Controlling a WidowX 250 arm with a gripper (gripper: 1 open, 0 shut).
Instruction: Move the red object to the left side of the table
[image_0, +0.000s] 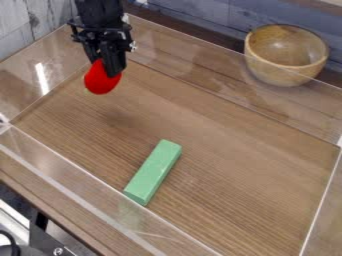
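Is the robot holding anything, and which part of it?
Yes, the gripper is holding the red toy by its top end, with the rest hanging down below.

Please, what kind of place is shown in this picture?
Probably a robot test area: a robot gripper holds a red toy above a wooden tabletop with low clear walls.

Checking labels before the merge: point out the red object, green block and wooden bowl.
red object (102, 77): camera view, middle of its red body
green block (154, 173): camera view, centre of its top face
wooden bowl (282, 54): camera view, inner surface
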